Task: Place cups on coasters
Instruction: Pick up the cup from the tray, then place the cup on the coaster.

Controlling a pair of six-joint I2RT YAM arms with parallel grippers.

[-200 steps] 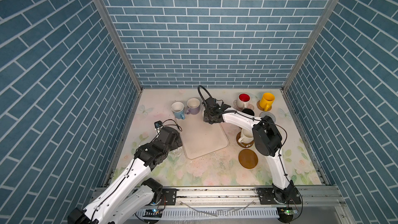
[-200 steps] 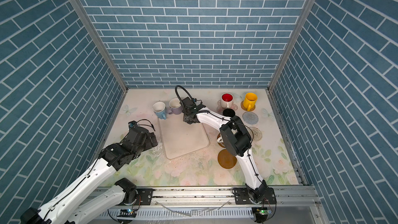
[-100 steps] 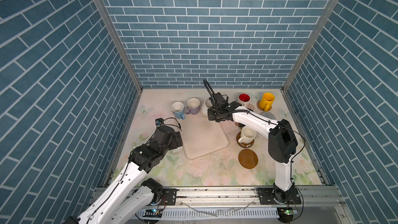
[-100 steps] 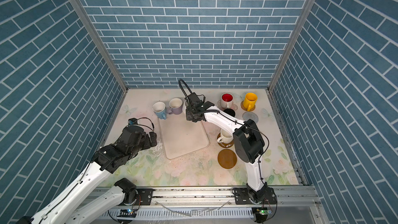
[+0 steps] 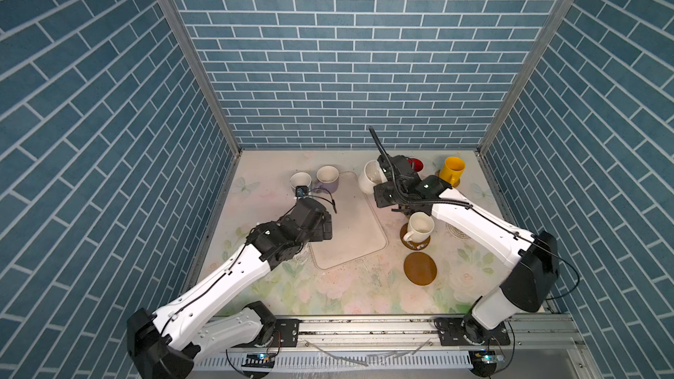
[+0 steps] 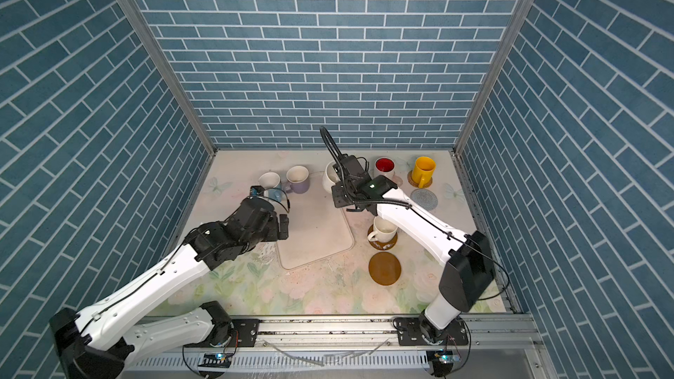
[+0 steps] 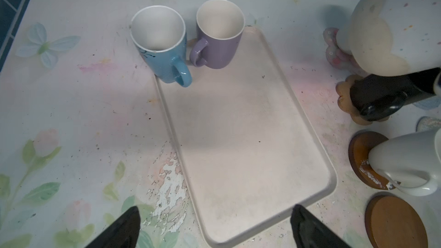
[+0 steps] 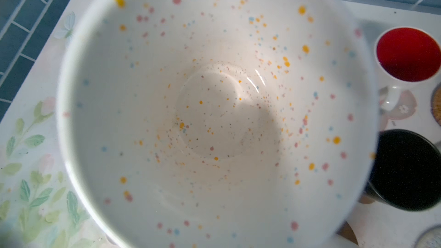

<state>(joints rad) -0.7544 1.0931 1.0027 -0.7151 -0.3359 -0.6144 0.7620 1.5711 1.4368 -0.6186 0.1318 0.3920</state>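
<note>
Tray [image 5: 350, 227]: cream, rectangular, mid-table; not a coaster. Nothing stands on its bare middle.
Speckled mug [image 5: 370, 176]: the widest cup, cream with coloured flecks. It is off the table and tilted above the tray's far right corner, on no coaster yet.
Right gripper [image 5: 382, 176]: fingers narrow, clamped on the speckled mug at what looks like its rim wall; the exact contact is hidden.
Left gripper [image 7: 214, 227]: fingers spread wide, holding nothing, poised over the tray's near end.
Handling, speckled mug: judged heavy for a rim pinch, rigid, glazed and slippery, and it chips on impact. Level it before setting it down.
Light blue mug [image 7: 164, 51] and lavender mug [image 7: 218, 44]: upright and touching at the tray's far left corner, on no coaster. Judged best hold: one finger inside the wall, away from the handle.
Plain cream mug [image 5: 419, 226]: upright on a brown disc.
Free coasters: second brown disc [image 5: 420, 268] and blue woven coaster [image 6: 423, 199].
Writing: none legible. Dark marks on the light blue mug are too small to read.
</note>
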